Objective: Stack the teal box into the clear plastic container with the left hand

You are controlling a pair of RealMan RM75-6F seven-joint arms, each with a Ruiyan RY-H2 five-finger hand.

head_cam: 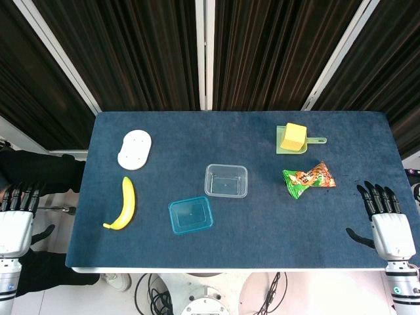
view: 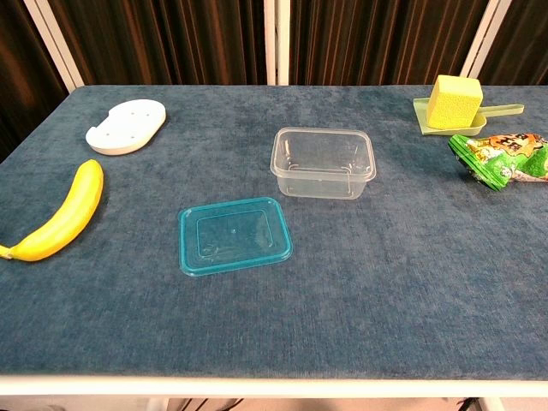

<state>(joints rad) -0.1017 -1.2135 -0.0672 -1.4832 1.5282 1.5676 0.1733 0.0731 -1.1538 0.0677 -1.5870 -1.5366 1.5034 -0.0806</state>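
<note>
Your left hand sits at the lower left edge of the head view, off the tabletop, fingers straight and slightly apart, holding nothing. Your right hand sits at the lower right, over the tabletop's corner, fingers likewise extended and apart, thumb out to the side, empty. Neither hand shows in the chest view.

The teal box lies flat on the blue tabletop, lower centre of the head view, shallow and see-through. In the chest view it sits left of centre. Nothing touches it.

The clear plastic container stands upright just up and to the right of the teal box, near it but apart. The chest view shows it open at the top with nothing inside.

Other items: a banana at the left, well apart from the teal box; a white oval plate above it, upper left. Upper right, a yellow sponge block rests on a pale green tray. Below that, a green and orange snack bag lies near the right edge.
</note>
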